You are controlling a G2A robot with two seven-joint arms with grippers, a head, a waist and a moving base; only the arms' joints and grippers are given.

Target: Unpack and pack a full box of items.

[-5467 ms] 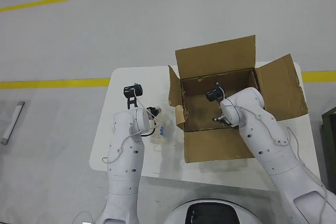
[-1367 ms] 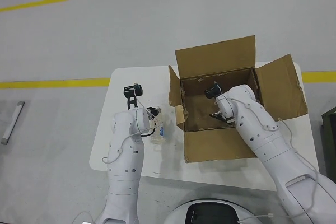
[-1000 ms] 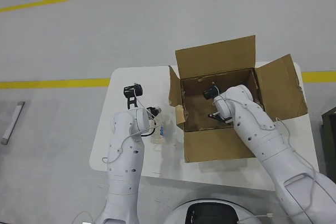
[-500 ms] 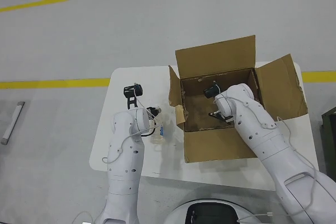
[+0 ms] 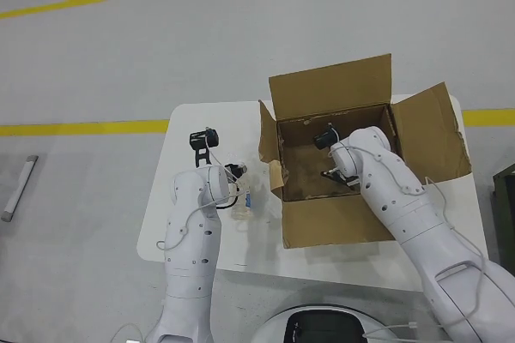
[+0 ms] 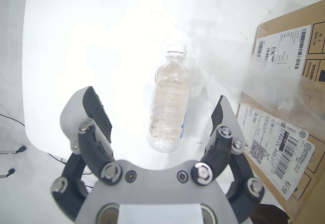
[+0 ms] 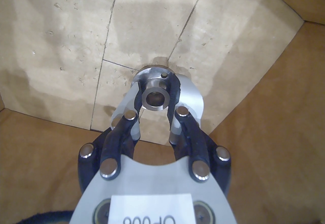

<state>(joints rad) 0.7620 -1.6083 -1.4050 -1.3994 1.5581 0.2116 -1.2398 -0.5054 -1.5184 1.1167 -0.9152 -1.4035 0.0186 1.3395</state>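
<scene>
The open cardboard box (image 5: 335,221) stands on the right half of the white table (image 5: 184,137). My right gripper (image 7: 155,100) is down inside it, shut on a small metal flanged hub (image 7: 155,95) that sits on the box floor (image 7: 76,19). In the top view the right gripper (image 5: 336,177) is near the middle of the box. A clear plastic bottle (image 6: 168,108) lies on the table just left of the box, also seen as the bottle (image 5: 244,204) from above. My left gripper (image 6: 158,118) hovers open right above it, a finger on each side.
The box flaps (image 5: 330,86) stand open at the back and right. A labelled box wall (image 6: 281,118) is close to the bottle. The table's left part (image 5: 189,171) is bare, and its rounded edge (image 6: 28,108) is near the left gripper.
The right arm shifted slightly inside the box, first a little left, then stayed about there. The left arm and the bottle have stayed still.
</scene>
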